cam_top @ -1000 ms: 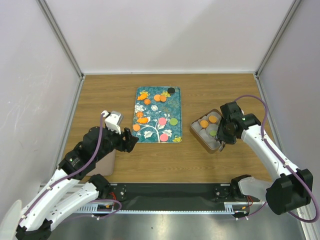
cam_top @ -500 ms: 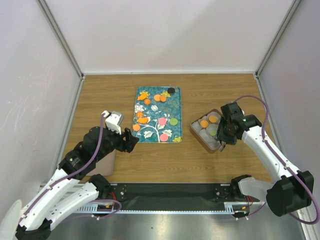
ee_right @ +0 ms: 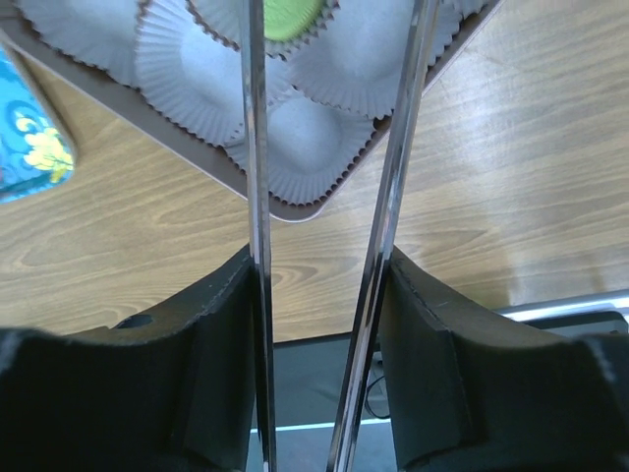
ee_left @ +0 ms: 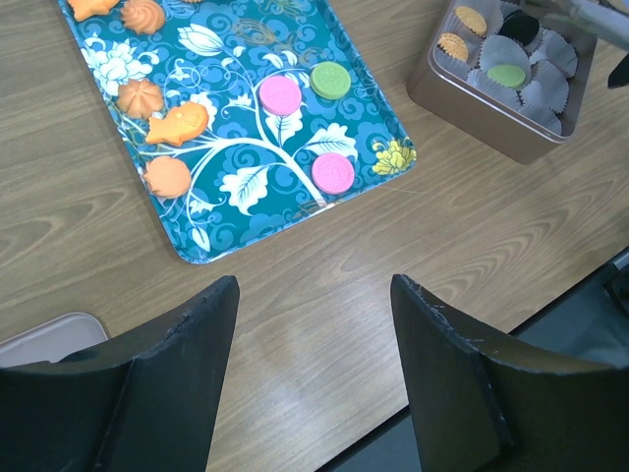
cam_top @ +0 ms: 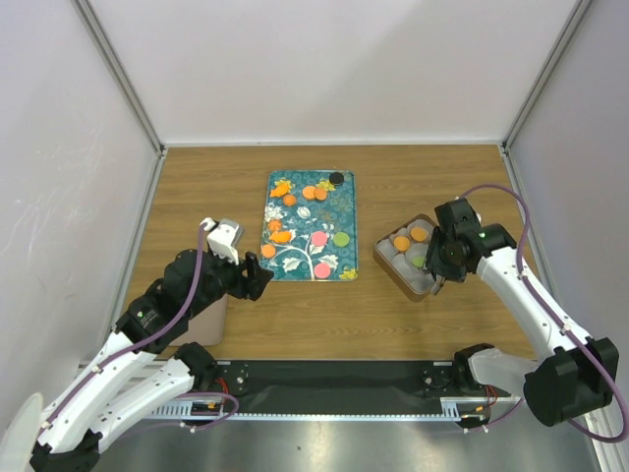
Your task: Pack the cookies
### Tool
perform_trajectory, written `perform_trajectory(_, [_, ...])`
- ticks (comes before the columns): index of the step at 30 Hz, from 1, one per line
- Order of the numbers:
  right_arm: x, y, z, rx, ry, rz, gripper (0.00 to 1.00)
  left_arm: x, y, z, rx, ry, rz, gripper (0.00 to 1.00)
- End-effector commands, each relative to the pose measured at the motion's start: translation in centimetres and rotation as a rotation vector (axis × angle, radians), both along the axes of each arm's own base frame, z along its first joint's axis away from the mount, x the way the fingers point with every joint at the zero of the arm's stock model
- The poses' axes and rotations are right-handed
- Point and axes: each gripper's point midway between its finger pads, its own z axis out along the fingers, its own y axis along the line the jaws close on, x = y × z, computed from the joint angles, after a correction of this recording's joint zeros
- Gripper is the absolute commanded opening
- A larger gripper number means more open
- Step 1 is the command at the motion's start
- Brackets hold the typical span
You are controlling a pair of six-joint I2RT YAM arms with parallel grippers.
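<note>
Several cookies lie on the teal tray (cam_top: 295, 258): orange (cam_top: 309, 193), black (cam_top: 336, 178), pink (cam_top: 319, 238) and green (cam_top: 341, 238). In the left wrist view I see pink (ee_left: 280, 95), green (ee_left: 330, 80) and orange (ee_left: 168, 177) ones. A brown tin (cam_top: 393, 275) with white paper cups holds orange cookies (cam_top: 401, 242) and a green one (ee_right: 290, 18). My right gripper (cam_top: 439, 264) is shut on metal tongs (ee_right: 257, 147) held over the tin's near end; the green cookie lies between the blades, whose tips are out of view. My left gripper (ee_left: 314, 295) is open and empty above the bare table near the tray's near edge.
A beige flat lid-like piece (cam_top: 201, 324) lies under my left arm, also in the left wrist view (ee_left: 49, 339). White walls close the table on three sides. The tin's wall (ee_left: 462, 108) stands right of the tray, with a strip of wood between them.
My right gripper with the tongs has shifted very slightly over the tin. The left arm has not moved.
</note>
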Motion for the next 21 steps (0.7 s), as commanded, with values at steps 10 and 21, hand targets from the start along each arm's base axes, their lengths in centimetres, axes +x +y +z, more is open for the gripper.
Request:
perform_trajectory(10, [3.0, 4.1, 6.3, 0.033, -0.182, 0.158, 0.54, 0.8, 0.5, -0.2, 0.028, -0.006, 0.054, 0.70])
perform_trajectory(21, [3.0, 15.3, 3.2, 0.110, -0.156, 0.525, 0.54, 2.1, 2.9, -0.8, 0.095, 0.022, 0.216, 0.69])
